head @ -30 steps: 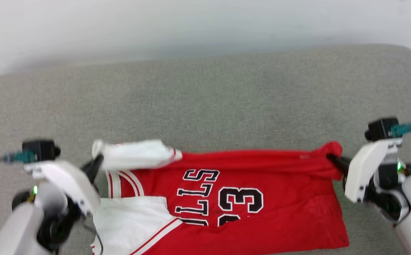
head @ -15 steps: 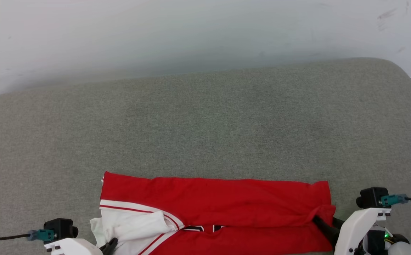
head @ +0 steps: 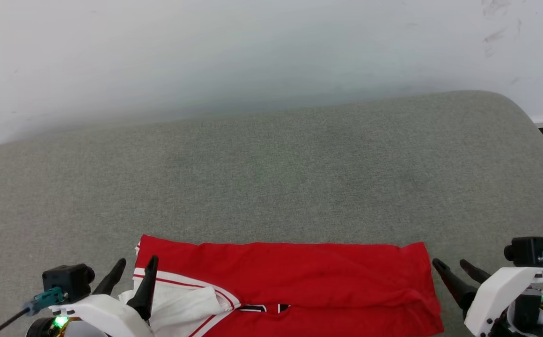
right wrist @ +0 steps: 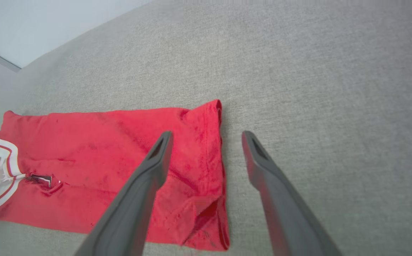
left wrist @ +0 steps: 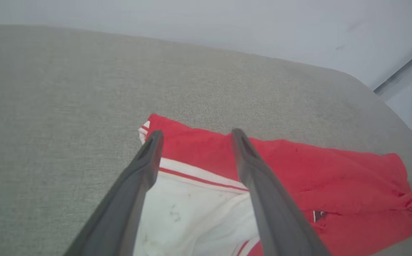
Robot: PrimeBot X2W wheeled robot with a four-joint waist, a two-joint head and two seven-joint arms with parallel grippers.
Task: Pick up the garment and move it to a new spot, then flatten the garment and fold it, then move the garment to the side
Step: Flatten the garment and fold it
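The garment (head: 290, 276), a red shirt with white sleeves, lies folded lengthwise on the grey cushion (head: 271, 178) at the near edge of the head view. Only a strip of its black lettering shows below the fold. My left gripper (head: 135, 267) stands open at the shirt's left end, over the white sleeve (left wrist: 191, 209), with nothing between its fingers. My right gripper (head: 454, 267) stands open just off the shirt's right hem (right wrist: 216, 149); in the right wrist view one finger (right wrist: 145, 185) is over the red cloth and the other over bare cushion.
The grey cushion stretches far beyond the shirt to a pale wall (head: 253, 56). Its rounded right corner (head: 529, 121) drops to a floor with a dark baseboard.
Both grippers have opened and let go of the shirt's ends, and the top half now lies folded down over the lettering. The head view has shifted, so the shirt sits lower in it.
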